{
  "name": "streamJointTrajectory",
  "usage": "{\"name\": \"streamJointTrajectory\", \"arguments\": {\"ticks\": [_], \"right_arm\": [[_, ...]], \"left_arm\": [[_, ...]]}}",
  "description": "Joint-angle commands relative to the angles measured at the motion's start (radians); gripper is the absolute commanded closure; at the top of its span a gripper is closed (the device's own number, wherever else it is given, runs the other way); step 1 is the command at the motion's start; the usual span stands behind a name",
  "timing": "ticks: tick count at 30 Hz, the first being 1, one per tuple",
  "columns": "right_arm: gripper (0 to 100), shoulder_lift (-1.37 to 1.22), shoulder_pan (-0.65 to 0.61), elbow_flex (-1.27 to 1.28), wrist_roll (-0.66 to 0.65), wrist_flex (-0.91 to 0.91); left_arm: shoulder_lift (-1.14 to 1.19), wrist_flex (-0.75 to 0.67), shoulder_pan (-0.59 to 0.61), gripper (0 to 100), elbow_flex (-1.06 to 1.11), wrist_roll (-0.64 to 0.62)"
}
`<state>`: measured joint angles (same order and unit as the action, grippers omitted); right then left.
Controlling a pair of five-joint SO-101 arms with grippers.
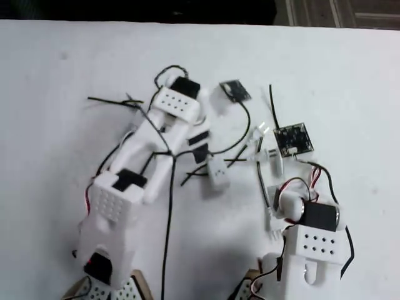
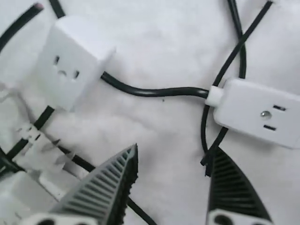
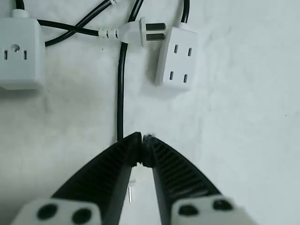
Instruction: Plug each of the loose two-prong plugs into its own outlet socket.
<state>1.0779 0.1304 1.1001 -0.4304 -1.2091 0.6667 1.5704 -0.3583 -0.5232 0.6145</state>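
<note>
The outlet sockets (image 2: 65,70) and the plug (image 3: 133,33) are smooth white plastic with a faint sheen. The plug's two prongs (image 3: 157,32) look like dull dark metal, and the cables (image 2: 150,91) have a smooth, slightly glossy black sheath. The fingers (image 2: 105,187) of the left gripper (image 2: 173,149) and of the right gripper (image 3: 142,138) are matt dark plastic, ribbed on their inner faces, and the table (image 3: 243,117) is matt white with a fine, slightly rough grain.
</note>
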Motion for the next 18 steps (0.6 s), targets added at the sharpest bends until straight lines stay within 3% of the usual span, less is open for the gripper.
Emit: {"name": "streamJointTrajectory", "arguments": {"ticks": [1, 10, 18], "right_arm": [[97.8, -0.002, 0.012, -0.006, 0.008, -0.001], [97.8, -0.002, 0.008, -0.006, 0.008, 0.002], [97.8, -0.002, 0.010, -0.006, 0.008, 0.002]], "left_arm": [[0.013, -0.035, 0.010, 76, -0.011, 0.173], [0.022, -0.135, -0.018, 76, -0.009, 0.288], [0.027, -0.209, -0.051, 76, -0.002, 0.301]]}}
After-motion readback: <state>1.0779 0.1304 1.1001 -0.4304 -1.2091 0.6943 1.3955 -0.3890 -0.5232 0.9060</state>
